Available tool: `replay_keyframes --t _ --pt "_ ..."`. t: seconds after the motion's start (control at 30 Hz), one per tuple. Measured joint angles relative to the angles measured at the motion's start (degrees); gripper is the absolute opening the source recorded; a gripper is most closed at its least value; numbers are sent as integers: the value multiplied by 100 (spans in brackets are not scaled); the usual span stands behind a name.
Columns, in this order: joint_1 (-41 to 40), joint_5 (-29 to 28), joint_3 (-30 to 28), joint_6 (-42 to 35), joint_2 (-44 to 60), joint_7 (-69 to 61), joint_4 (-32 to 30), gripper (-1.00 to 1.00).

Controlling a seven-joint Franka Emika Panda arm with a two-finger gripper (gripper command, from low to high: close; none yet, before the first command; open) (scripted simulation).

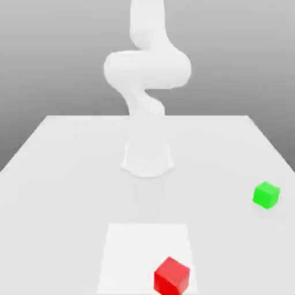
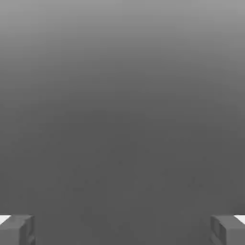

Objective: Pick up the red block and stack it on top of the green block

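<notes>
The red block (image 1: 171, 275) sits on the white table (image 1: 69, 173) near its front edge, a little toward the exterior view's right of centre. Well away from it, the green block (image 1: 266, 195) rests by the table's edge on the exterior view's right. In the hand view my gripper (image 2: 122, 230) is open: its two grey fingertips (image 2: 17, 229) stand far apart with nothing between them, and plain grey background lies beyond. The white arm (image 1: 147, 69) rises above the middle of the table, far from both blocks.
The arm's round base (image 1: 147, 158) stands at the table's centre. A lighter square patch (image 1: 129, 253) marks the tabletop in front of it, and the red block lies on that patch's front corner, toward the exterior view's right.
</notes>
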Motion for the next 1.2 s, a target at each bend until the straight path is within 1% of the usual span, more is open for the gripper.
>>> replay_keyframes --t 0.3,0.43,0.57,0.7,0.87,1.0,1.03,1.2 --pt "817 511 -609 637 1915 -1810 -236 0" --pt "1046 733 -739 913 2753 -2599 -338 0" --pt "1169 875 -743 1196 3580 -3330 -442 0" --pt "1247 835 -713 1495 4380 -3931 -553 0" --pt "1251 487 -698 1915 5330 -4431 -683 0" --pt "1119 642 -518 2545 6149 -4659 -589 0" --pt "1070 692 -459 2691 6327 -4699 -562 -100" --pt "1068 690 -458 2678 6326 -4697 -561 -100"
